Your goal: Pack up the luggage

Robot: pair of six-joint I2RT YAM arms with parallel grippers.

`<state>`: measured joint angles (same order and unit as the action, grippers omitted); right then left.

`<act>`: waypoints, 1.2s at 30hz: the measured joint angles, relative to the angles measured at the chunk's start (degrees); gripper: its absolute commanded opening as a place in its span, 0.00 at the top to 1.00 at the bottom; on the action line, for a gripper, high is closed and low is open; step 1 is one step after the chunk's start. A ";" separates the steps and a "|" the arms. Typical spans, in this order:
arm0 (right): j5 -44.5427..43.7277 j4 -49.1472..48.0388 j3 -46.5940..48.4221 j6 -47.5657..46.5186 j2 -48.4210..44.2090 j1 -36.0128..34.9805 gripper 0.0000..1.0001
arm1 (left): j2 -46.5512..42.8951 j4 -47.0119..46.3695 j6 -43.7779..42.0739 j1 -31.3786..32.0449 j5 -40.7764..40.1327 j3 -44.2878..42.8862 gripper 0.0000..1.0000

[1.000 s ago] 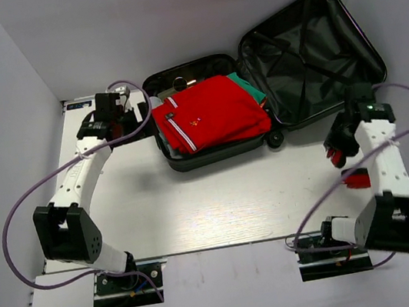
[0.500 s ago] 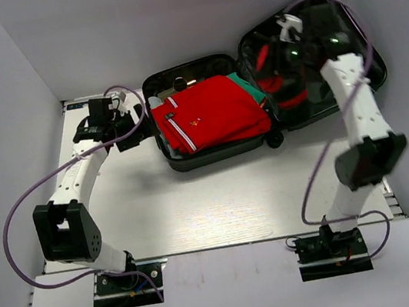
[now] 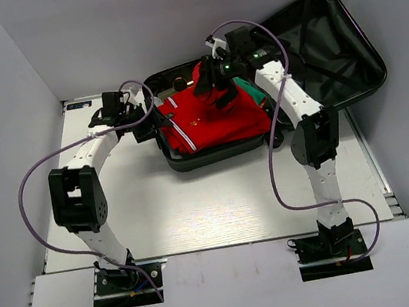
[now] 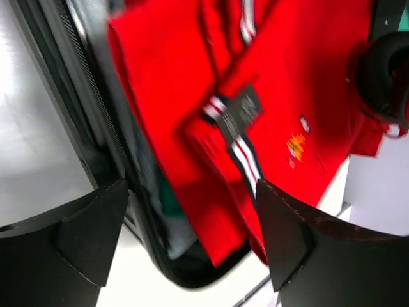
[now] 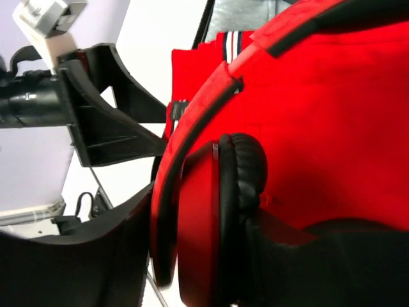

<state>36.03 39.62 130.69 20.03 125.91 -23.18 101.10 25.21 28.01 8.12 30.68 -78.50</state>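
Luggage [image 3: 328, 48] lies open at far middle of table [image 3: 196, 201], lid spread to right. Base half is filled with folded red shirt [image 3: 212, 125]. Right gripper [image 3: 218, 81] grips red headphones [image 3: 200, 76] with black ear pads, just above shirt. Left gripper [image 4: 192, 236] is at left wall of base, jaws spread wide and nothing between the fingers [image 4: 89, 230].

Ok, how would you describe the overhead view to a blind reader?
An open black suitcase lies at the far side of a white table, a folded red shirt in its base. The right gripper holds red headphones over the shirt; the left gripper sits open at the suitcase's left rim.
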 measured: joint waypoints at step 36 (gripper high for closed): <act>-46.93 10.64 -24.94 -6.91 -20.48 12.70 0.43 | 12.37 -3.85 2.05 0.46 3.48 -12.20 0.09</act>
<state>-10.90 50.26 105.75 13.13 105.43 -10.48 113.47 21.37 30.06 8.58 34.15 -90.70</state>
